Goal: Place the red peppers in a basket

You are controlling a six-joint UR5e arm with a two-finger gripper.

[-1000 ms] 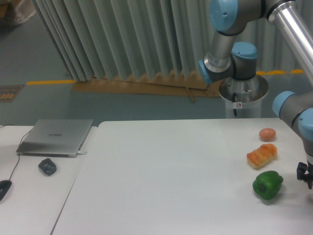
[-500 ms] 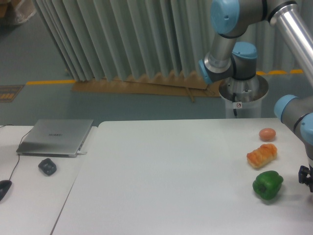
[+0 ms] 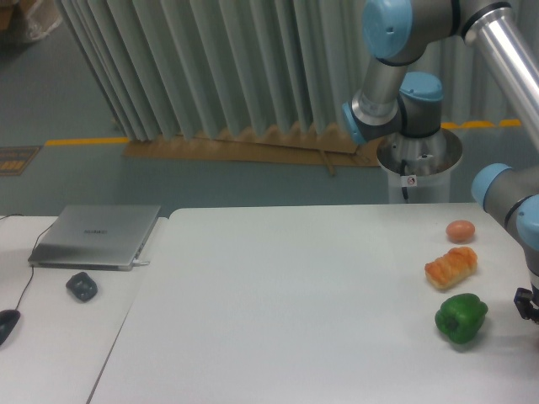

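No red pepper and no basket show in this view. On the white table point(image 3: 286, 303) at the right lie a green pepper point(image 3: 461, 317), an orange bread-like item point(image 3: 450, 267) and a small reddish-orange round item point(image 3: 460, 231). Only a dark part of my gripper point(image 3: 530, 305) shows at the right edge of the frame, just right of the green pepper and apart from it. Its fingers are cut off by the frame edge, so whether it is open or shut does not show.
The arm's silver and blue links point(image 3: 396, 76) rise behind the table's far right side. A closed grey laptop point(image 3: 97, 236), a dark small object point(image 3: 82, 286) and a mouse point(image 3: 7, 324) lie on the adjoining table at the left.
The gripper has slid a little to the right, further out of the frame. The food items have not moved.
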